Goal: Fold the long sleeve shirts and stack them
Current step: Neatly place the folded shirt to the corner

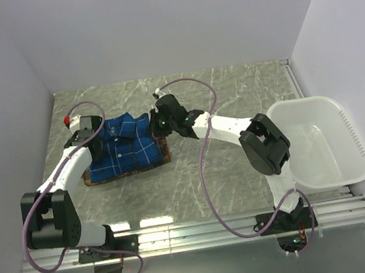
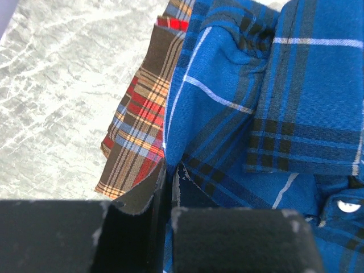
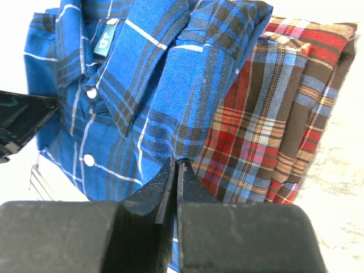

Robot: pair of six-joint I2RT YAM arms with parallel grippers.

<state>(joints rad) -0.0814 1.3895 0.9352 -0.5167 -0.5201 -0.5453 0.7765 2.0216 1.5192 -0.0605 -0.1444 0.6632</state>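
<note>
The royal-blue plaid button-up cloth shirt (image 1: pixel 126 152) lies folded on top of the folded red-orange plaid cloth shirt (image 3: pixel 267 114). The pair sits toward the left edge of the grey marbled tabletop (image 1: pixel 228 164), approx midway between its near and far edges. The left gripper (image 2: pixel 169 185) is closed on a fold of blue cloth at about the middle of the stack's left side. The right gripper (image 3: pixel 175 168) is likewise pinched shut on blue cloth at the far-right corner, near the collar.

Risks, as I judge them — both pinches look shallow, so if the arms lift or pull w/ uneven timing, one side could slip free and the fold would open. A pull toward the near edge could also drag the red-orange shirt along, since it only rests underneath, and skew the stack. If either gripper has caught more than one layer — can't tell from the wrist views — letting go may flip a flap out. The white plastic basket (image 1: pixel 316 147) at the right edge is well apart, so no snag risk there.
</note>
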